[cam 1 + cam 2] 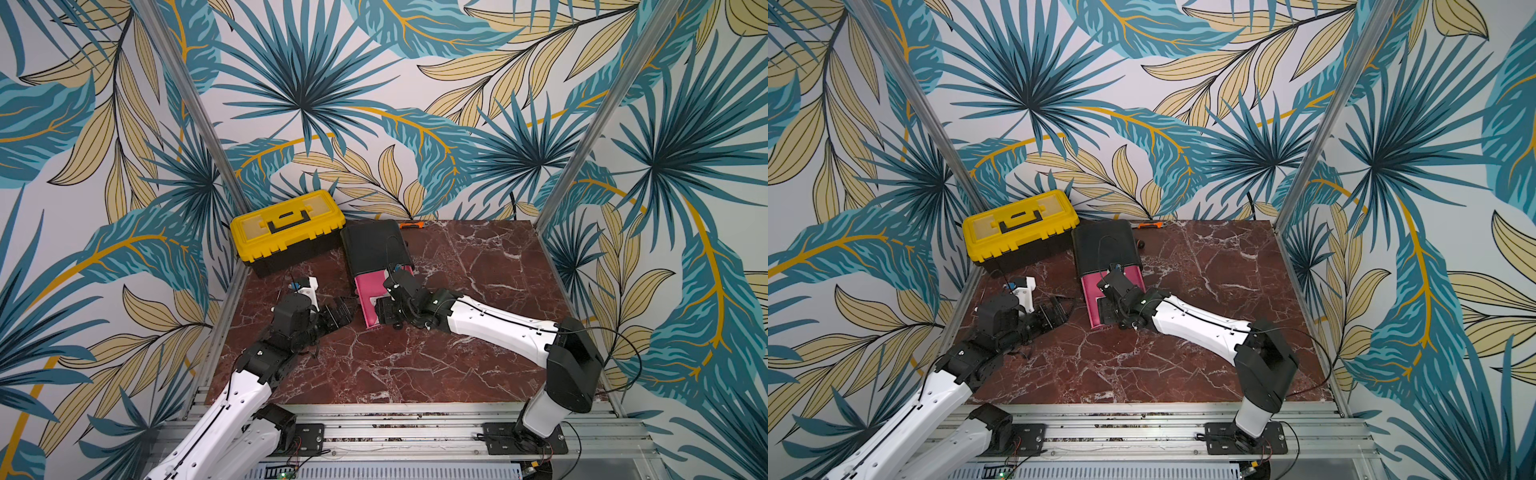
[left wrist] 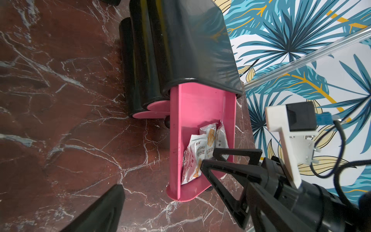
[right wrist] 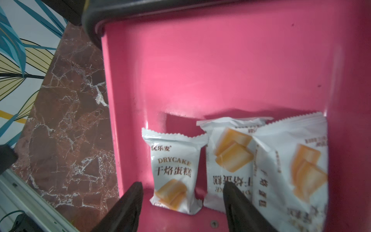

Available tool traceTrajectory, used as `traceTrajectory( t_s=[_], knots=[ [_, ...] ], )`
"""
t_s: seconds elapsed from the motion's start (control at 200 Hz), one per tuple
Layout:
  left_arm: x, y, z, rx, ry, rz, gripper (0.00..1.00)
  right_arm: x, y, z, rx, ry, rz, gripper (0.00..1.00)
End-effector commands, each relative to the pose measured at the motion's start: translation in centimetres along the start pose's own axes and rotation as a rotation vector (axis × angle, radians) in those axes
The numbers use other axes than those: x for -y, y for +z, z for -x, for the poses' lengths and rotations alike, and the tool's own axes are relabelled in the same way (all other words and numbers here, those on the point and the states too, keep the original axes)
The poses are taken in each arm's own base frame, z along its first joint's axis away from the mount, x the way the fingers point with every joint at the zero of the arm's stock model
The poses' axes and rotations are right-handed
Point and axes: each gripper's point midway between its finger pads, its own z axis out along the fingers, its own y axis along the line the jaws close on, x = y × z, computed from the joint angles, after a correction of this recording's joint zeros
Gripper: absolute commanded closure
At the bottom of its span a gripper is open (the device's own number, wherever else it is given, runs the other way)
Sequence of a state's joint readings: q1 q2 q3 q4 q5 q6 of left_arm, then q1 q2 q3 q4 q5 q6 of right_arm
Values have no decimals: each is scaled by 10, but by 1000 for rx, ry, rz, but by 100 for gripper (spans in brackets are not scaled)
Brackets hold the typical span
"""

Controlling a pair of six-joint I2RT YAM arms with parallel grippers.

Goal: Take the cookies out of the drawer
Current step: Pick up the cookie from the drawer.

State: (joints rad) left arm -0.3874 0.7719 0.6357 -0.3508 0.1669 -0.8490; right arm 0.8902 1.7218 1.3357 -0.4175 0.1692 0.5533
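Observation:
A pink drawer (image 1: 365,299) (image 1: 1090,299) (image 2: 200,108) (image 3: 200,70) stands pulled out of a black cabinet (image 1: 374,245) (image 2: 190,50) on the marble table. Three white cookies packets lie at its front end (image 2: 195,158). My right gripper (image 1: 384,309) (image 3: 181,184) reaches into the drawer, open. Its fingers straddle the smallest-looking packet (image 3: 174,170) without touching it, and one fingertip overlaps a second packet (image 3: 226,156). A third packet (image 3: 291,170) lies beside that. My left gripper (image 1: 338,311) (image 1: 1054,313) rests low over the table left of the drawer, open and empty; both fingers show in its wrist view.
A yellow toolbox (image 1: 286,224) (image 1: 1019,222) sits at the back left, close to the cabinet. A small orange tool (image 1: 411,225) lies against the back wall. Metal frame posts flank the table and an aluminium rail (image 1: 395,419) runs along its front edge.

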Motion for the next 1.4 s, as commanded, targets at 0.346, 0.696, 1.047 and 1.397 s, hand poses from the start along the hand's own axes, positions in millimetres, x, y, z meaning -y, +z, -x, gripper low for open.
traceTrajectory(
  t_s=[0.346,0.696,1.047,1.397],
  knots=[
    [-6,-5,-11,-38,10,6,0,2,29,-9,-19,-32,-100,42],
    [1,-22,-5,-36,44,26,0,-5,12,4,49,-61,-97,57],
    [59,-28,18,-33,106,-75,0,-11,-57,41,179,-71,-32,66],
    [138,24,7,-98,208,-189,0,78,-116,47,214,-17,-142,67]
  ],
)
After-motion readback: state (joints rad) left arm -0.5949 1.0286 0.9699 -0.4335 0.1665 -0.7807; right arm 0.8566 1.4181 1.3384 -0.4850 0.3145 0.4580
